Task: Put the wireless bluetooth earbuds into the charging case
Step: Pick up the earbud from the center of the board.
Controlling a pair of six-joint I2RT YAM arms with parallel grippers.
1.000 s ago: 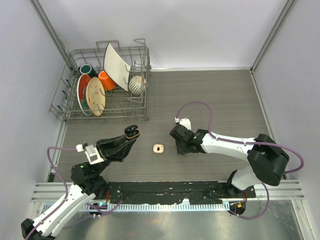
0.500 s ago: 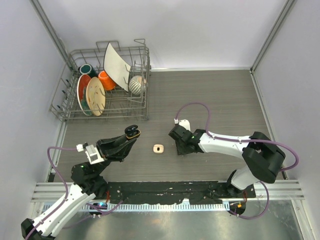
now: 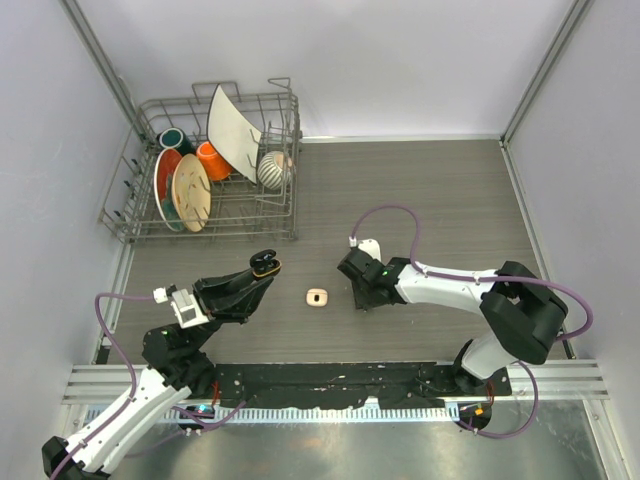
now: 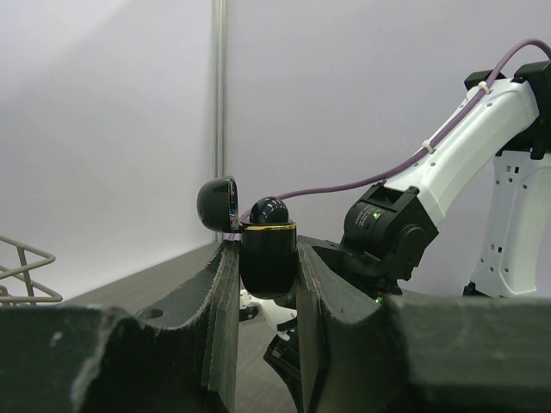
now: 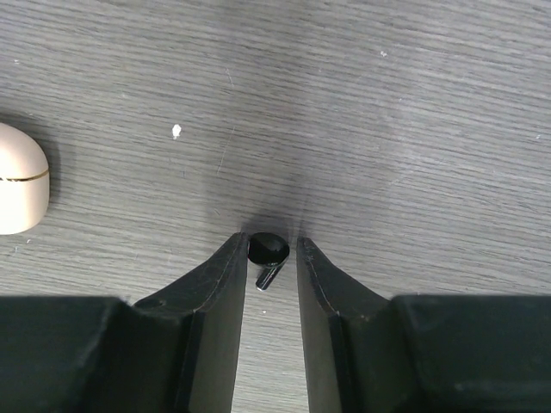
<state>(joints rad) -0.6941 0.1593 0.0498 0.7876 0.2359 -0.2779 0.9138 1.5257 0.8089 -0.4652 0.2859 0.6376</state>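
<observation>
Right gripper point(image 5: 272, 240) almost shut round black earbud point(image 5: 269, 250) near cream case point(image 5: 17, 176), hold unclear; could squirt it sideways off rounded head. Left gripper point(image 4: 264, 253) clamped on black case point(image 4: 268, 268).

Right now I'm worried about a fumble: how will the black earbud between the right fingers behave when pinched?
The black earbud is tiny beside the fingers, so probably light and easily flicked. Its glossy rounded head may slip or pivot in a pinch. Its stem should keep it from rolling far.

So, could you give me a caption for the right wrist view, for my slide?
The right gripper straddles a black earbud on the grey table, cream charging case at left.
</observation>
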